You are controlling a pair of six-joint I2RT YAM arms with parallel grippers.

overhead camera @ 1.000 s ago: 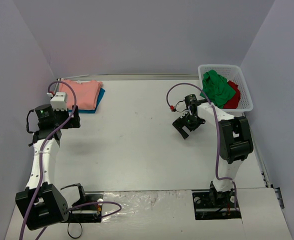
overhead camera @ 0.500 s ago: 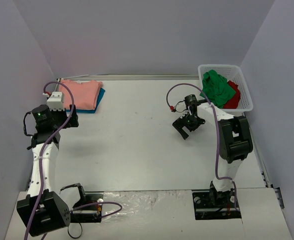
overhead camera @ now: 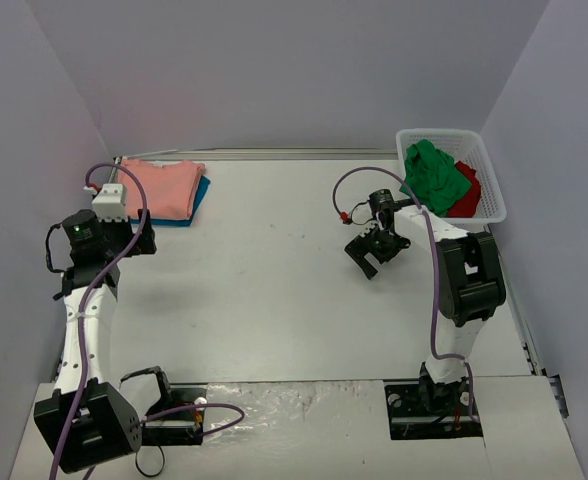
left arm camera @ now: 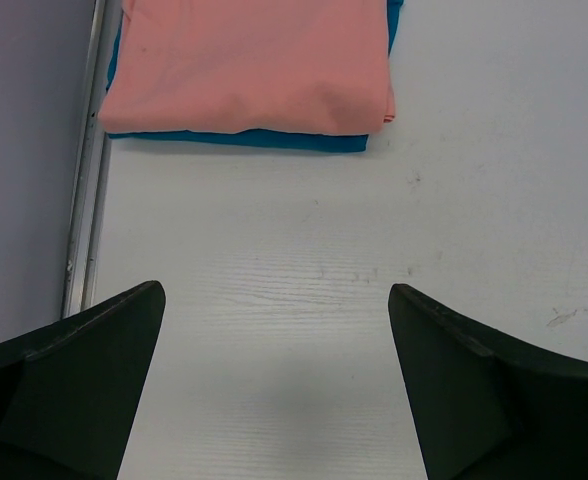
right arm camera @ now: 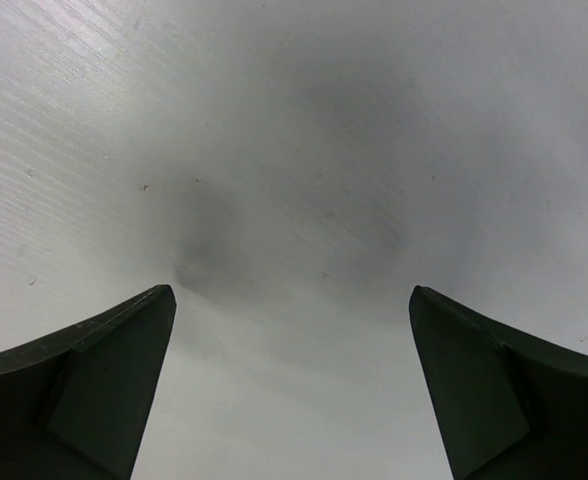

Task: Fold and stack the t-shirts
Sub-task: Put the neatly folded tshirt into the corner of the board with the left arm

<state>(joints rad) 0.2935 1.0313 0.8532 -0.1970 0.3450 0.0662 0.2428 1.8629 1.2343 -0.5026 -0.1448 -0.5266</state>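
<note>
left gripper (left arm camera: 276, 293) and right gripper (right arm camera: 292, 292) gape empty; pulling the green t-shirt (overhead camera: 434, 175) from the basket (overhead camera: 440, 132) could drag the red t-shirt (overhead camera: 468, 196) out.

A salmon-pink t-shirt (left arm camera: 244, 60) is seen on a teal-blue t-shirt (left arm camera: 274, 140); a green t-shirt (overhead camera: 434, 178) and red t-shirt (overhead camera: 467, 198) are seen in a white basket (overhead camera: 439, 133)

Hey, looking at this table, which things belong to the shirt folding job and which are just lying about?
Part of the job:
- salmon-pink t-shirt, folded, lying on the teal-blue t-shirt
- green t-shirt and red t-shirt, bunched up in the basket

Just there:
- white mesh basket, holding those two shirts
- table
</note>
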